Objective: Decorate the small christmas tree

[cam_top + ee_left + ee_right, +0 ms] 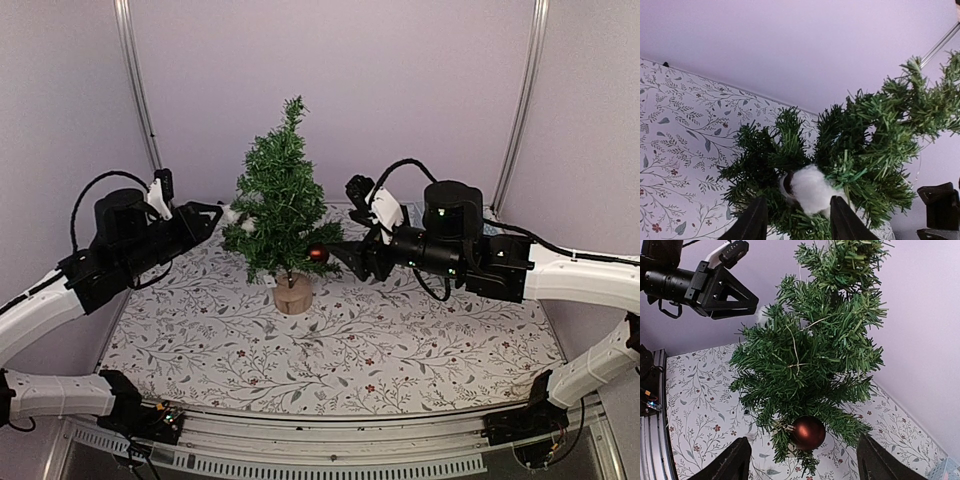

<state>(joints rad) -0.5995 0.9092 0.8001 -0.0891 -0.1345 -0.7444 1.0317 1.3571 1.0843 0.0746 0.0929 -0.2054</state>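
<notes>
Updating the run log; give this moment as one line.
left gripper: open, by white fluffy ornament; right gripper: open, facing red bauble; small christmas tree: upright

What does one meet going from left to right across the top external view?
In order: left black end effector → white fluffy ornament → small dark-green bristly christmas tree → shiny red ball ornament → right black end effector.

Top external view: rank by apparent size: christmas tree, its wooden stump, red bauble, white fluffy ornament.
1. small christmas tree
2. wooden stump
3. red bauble and white fluffy ornament: these look about alike. Branches partly hide the white one, so I won't rank them.
</notes>
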